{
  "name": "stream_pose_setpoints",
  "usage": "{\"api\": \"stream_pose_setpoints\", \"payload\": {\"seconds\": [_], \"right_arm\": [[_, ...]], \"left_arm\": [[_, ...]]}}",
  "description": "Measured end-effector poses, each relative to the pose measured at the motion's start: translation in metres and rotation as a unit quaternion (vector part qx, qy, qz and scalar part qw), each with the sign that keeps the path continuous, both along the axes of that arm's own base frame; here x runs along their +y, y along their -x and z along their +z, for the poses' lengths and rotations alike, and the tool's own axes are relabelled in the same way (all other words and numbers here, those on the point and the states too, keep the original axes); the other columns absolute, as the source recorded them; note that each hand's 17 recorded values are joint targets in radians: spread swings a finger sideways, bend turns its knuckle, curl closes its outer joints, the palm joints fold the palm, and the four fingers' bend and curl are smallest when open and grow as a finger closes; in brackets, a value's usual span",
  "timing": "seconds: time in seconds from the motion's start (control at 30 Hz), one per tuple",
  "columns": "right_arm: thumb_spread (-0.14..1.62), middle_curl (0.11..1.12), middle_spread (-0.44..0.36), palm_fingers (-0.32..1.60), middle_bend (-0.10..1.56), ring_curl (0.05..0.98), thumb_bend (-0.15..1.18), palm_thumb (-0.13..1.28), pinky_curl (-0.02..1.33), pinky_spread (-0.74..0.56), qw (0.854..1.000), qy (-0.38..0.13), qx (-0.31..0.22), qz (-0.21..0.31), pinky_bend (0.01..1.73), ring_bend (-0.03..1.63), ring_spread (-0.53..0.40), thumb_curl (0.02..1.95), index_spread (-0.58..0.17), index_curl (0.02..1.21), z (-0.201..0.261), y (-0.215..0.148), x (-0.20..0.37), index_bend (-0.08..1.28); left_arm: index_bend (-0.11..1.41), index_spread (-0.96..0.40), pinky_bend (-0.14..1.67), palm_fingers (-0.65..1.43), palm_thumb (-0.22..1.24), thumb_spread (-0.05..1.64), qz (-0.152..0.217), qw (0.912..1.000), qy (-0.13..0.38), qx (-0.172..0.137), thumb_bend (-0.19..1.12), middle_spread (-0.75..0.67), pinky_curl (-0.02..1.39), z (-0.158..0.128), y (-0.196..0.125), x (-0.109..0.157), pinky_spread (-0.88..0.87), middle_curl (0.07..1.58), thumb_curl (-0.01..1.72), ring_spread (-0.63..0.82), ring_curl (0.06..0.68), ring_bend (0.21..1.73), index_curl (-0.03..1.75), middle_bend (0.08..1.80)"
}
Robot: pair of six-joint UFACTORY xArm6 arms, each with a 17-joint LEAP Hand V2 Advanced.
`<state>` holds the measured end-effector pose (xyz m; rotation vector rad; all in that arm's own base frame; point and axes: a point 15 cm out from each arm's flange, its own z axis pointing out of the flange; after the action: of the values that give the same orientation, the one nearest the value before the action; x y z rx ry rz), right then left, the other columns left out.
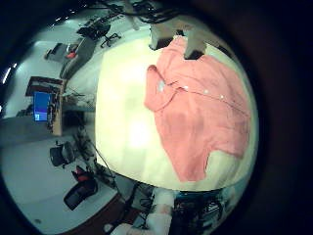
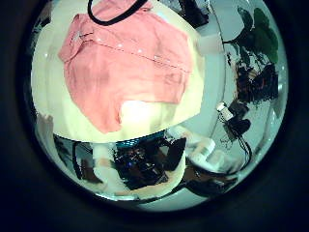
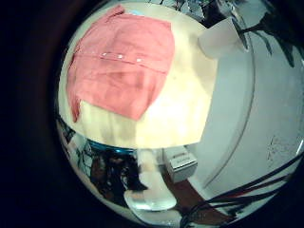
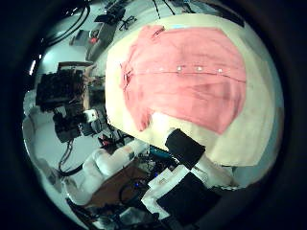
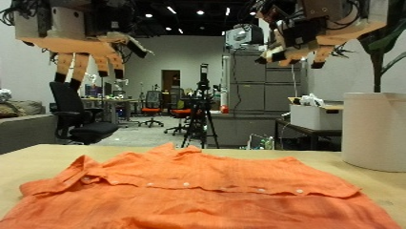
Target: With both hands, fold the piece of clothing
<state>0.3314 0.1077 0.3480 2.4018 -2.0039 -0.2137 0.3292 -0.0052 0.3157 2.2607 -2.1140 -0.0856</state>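
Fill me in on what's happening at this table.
Two robot arms are set up to fold a shirt, but nothing is being handled yet. The orange button-up shirt lies spread out flat on the table, buttoned, collar toward the left side. The left robot hand and the right robot hand both hang high above it with fingers relaxed, touching nothing. The fold has not started.

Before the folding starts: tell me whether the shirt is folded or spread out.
Spread out. The orange shirt lies flat on the table, collar and button row showing, with no fold in it. Both hands hang above, not touching it.
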Motion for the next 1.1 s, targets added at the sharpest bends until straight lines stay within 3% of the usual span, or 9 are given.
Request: {"api": "stream_pose_setpoints", "payload": {"seconds": [0.47,0.67,0.77,0.9,0.97,1.1], "right_arm": [[1.12,0.34,0.148,0.13,0.2,0.201,-0.02,0.56,0.3,0.35,1.0,-0.001,0.003,-0.007,0.19,0.18,0.222,0.3,-0.295,0.35,0.006,0.006,-0.009,0.18],[1.12,0.34,0.138,0.14,0.2,0.203,-0.02,0.55,0.3,0.35,1.0,-0.001,0.003,0.001,0.19,0.19,0.219,0.3,-0.295,0.34,0.007,0.008,-0.005,0.18],[1.12,0.34,0.134,0.16,0.21,0.202,-0.02,0.56,0.3,0.34,1.0,-0.001,0.009,-0.006,0.19,0.19,0.214,0.3,-0.296,0.34,0.008,0.011,-0.013,0.18],[1.12,0.35,0.116,0.18,0.23,0.206,-0.02,0.57,0.29,0.34,1.0,-0.004,0.0,-0.004,0.18,0.19,0.207,0.31,-0.297,0.34,0.024,0.017,-0.031,0.18],[1.12,0.35,0.112,0.19,0.24,0.209,-0.02,0.58,0.29,0.34,1.0,-0.002,0.005,-0.01,0.18,0.2,0.201,0.31,-0.299,0.34,0.026,0.02,-0.039,0.18],[1.12,0.36,0.112,0.22,0.27,0.218,-0.02,0.59,0.27,0.32,1.0,-0.005,0.015,-0.028,0.17,0.21,0.195,0.31,-0.295,0.34,0.022,0.021,-0.057,0.18]], "left_arm": [[0.15,0.03,0.4,0.11,0.03,0.81,0.002,0.9999,-0.016,0.002,-0.03,0.18,0.29,-0.002,0.0,0.008,0.55,0.35,0.3,0.44,0.186,0.61,0.28,0.32],[0.18,0.03,0.4,0.11,0.03,0.82,-0.022,0.9992,-0.031,0.01,-0.03,0.18,0.29,-0.004,0.001,0.006,0.54,0.35,0.3,0.45,0.177,0.59,0.29,0.3],[0.18,-0.01,0.38,0.0,0.02,0.82,-0.047,0.9974,-0.042,0.033,-0.04,0.28,0.29,-0.003,0.005,0.006,0.55,0.34,0.3,0.5,0.173,0.55,0.31,0.23],[0.15,-0.02,0.37,-0.04,-0.01,0.81,-0.097,0.9867,-0.058,0.117,-0.04,0.36,0.29,-0.002,0.028,0.017,0.56,0.32,0.3,0.54,0.164,0.52,0.3,0.2],[0.15,-0.02,0.36,-0.05,-0.01,0.81,-0.113,0.983,-0.064,0.13,-0.04,0.39,0.29,-0.006,0.031,0.026,0.56,0.31,0.3,0.56,0.163,0.51,0.3,0.18],[0.17,-0.03,0.35,-0.05,-0.02,0.81,-0.128,0.9747,-0.084,0.163,-0.04,0.42,0.29,-0.046,0.059,0.046,0.57,0.3,0.29,0.58,0.162,0.49,0.29,0.17]]}}
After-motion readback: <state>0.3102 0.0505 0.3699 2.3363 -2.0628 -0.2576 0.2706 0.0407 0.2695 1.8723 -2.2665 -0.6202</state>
